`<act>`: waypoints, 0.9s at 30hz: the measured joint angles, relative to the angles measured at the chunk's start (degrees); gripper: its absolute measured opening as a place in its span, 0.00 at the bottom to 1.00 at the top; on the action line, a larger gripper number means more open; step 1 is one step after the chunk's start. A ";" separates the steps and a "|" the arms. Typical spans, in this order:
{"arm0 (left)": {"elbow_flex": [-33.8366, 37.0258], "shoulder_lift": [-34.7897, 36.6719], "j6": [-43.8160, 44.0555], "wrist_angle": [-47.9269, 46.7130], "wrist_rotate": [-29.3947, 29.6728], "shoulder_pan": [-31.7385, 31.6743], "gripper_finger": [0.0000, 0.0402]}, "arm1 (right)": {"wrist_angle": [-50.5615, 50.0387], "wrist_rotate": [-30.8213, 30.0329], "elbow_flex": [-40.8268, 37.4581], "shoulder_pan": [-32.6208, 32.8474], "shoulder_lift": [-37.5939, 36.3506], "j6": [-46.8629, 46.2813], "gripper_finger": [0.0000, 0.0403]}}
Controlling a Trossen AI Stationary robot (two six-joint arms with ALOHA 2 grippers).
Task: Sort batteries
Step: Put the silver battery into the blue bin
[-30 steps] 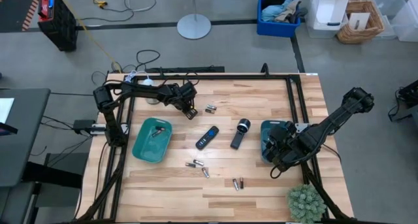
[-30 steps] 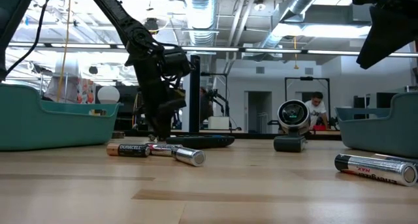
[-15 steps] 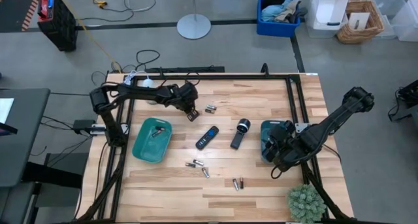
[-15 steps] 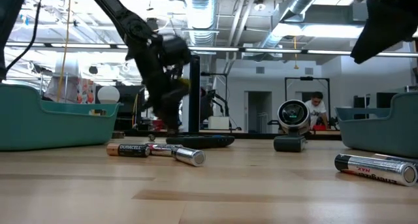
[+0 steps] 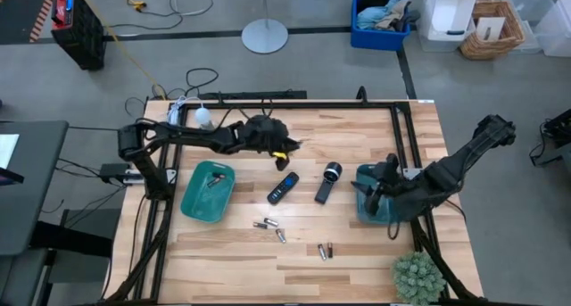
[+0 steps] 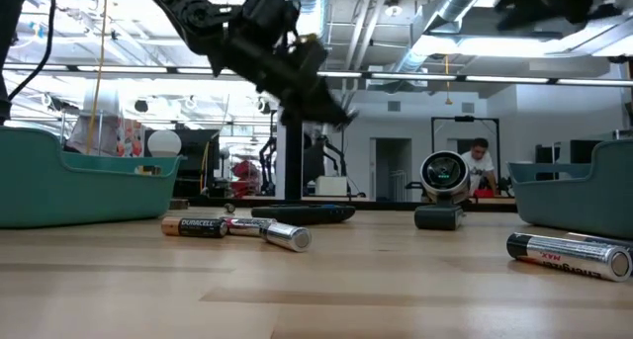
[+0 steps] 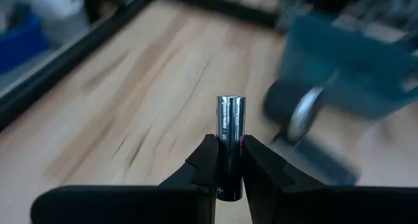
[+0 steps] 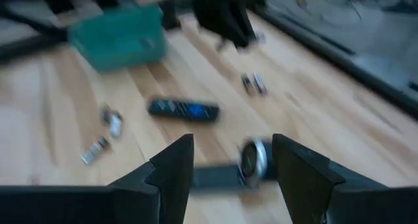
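Where a silver cell [image 7: 230, 145] stands clamped between the left claw's [image 5: 284, 146] fingers [image 7: 202, 168], raised above the surface [image 5: 357, 252]. Signals one pickup done, delivery pending. Earlier sat lower, by the paired cells near the far edge; now lifted and swung toward the middle, over the remote [image 5: 283, 187]. Left tray [image 5: 207, 192] already holding two cells. Other cells [image 5: 270, 227] loose near the front. Right claw [image 5: 385, 186] partly open, empty, shifted over the right tray [image 5: 362, 208].

Robotics lab, exposed ceiling ducts [image 6: 465, 3], concrete floor [image 5: 294, 70], storage bins [image 5: 451, 16], wooden workbench [image 5: 357, 257]
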State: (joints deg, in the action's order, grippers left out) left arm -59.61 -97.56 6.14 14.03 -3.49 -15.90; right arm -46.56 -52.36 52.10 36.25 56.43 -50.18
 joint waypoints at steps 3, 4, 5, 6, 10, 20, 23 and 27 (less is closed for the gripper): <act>0.00 -0.03 1.45 7.74 -2.75 2.23 0.10 | 7.13 -1.97 0.00 0.00 -3.27 7.69 0.55; -0.03 -0.04 1.66 10.13 -3.08 3.10 0.10 | 9.63 -2.18 0.00 -0.02 -4.29 10.50 0.55; -0.10 -0.04 1.62 11.88 -3.17 4.01 0.10 | 12.17 -2.26 0.00 -0.02 -5.13 13.46 0.55; -0.11 -0.05 1.39 13.40 -3.22 4.86 0.10 | 14.67 -2.30 0.00 -0.02 -5.78 16.40 0.55; -0.93 -0.17 1.05 18.23 -3.60 7.37 0.10 | 24.68 -2.25 0.02 -0.98 -7.69 27.94 0.55; -11.17 -9.62 0.58 20.12 -3.86 11.04 0.10 | 38.49 -1.51 0.08 -4.57 -10.29 42.67 0.55; -16.10 -14.22 0.88 19.56 -4.21 12.03 0.10 | 39.55 -1.28 0.10 -4.94 -10.62 43.25 0.55; -24.44 -21.66 1.46 19.29 -5.49 13.78 0.10 | 39.33 -0.79 0.68 -4.94 -11.08 43.37 0.55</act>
State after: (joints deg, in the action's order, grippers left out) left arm -84.05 -119.21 7.60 33.32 -8.98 -2.12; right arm -7.23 -53.15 52.77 31.31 45.35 -6.81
